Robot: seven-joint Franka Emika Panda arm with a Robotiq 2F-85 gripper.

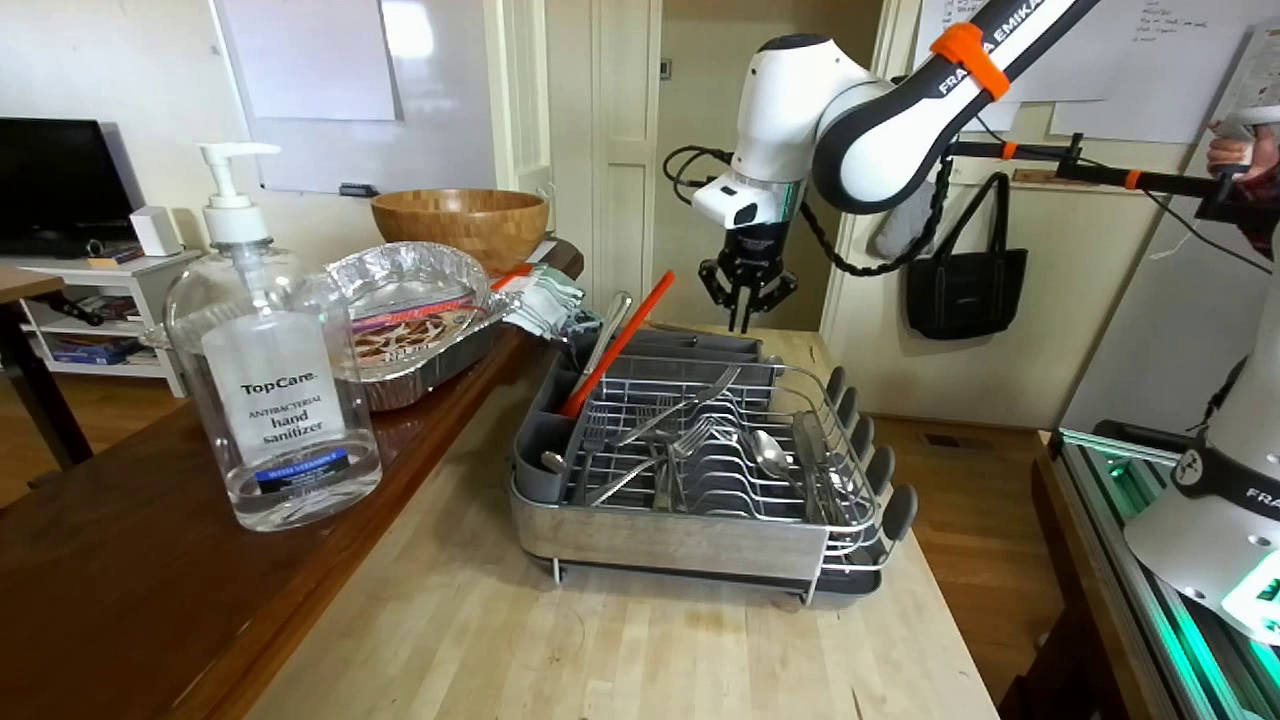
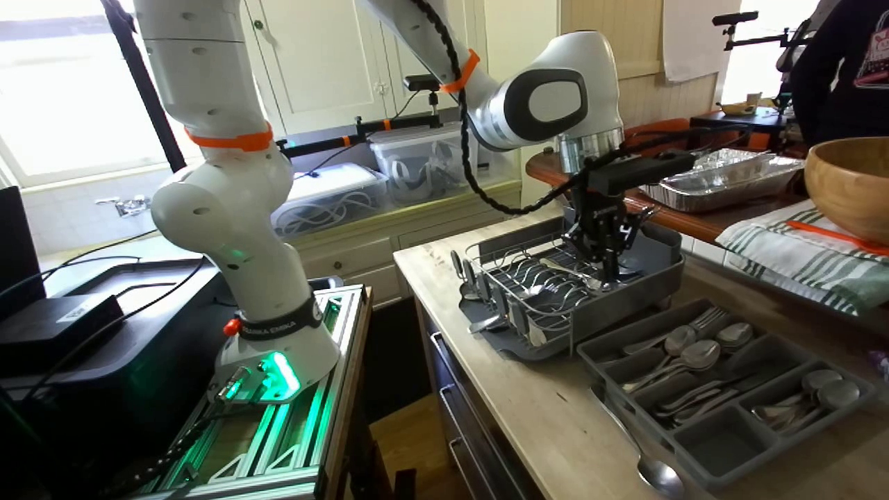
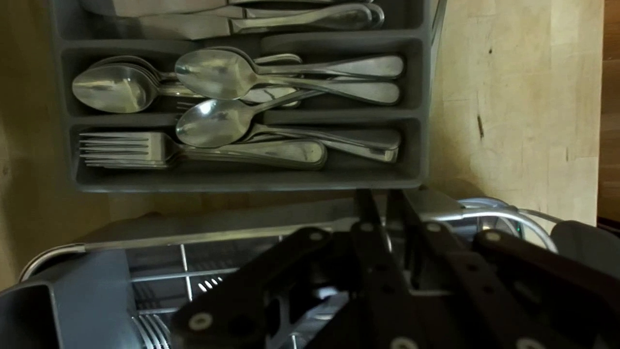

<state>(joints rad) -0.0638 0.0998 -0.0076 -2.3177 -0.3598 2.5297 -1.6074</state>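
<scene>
The gripper (image 1: 739,327) is hanging over the rack (image 1: 680,540), right at the side facing the tray (image 3: 252,185), and its fingers (image 3: 367,209) are pointing straight down! They are standing close together, only a slim gap showing between them in the wrist view; whether they are clamping anything thin, I cannot tell, nor whether the tips are touching the rack. That rack is sitting on the pale table (image 1: 480,640), and inside it a fork (image 1: 692,438) and a spoon (image 1: 770,455) are lying loose among other cutlery, while a red utensil (image 1: 620,345) is leaning at a slant from the caddy (image 1: 543,440). Just beside the rack, the tray is holding its rows: forks (image 3: 160,145) are lying in the nearest compartment, spoons (image 3: 213,75) are piling up in the next, one of them straddling the divider, and knives (image 3: 300,19) are filling the one beyond. In an exterior view, a long spoon (image 2: 660,478) is resting on the table alongside the tray. Over on the brown counter (image 1: 120,590), a sanitizer bottle (image 1: 285,400) is standing upright, and a wooden bowl (image 2: 851,180) is sitting by a striped towel (image 2: 812,253).
</scene>
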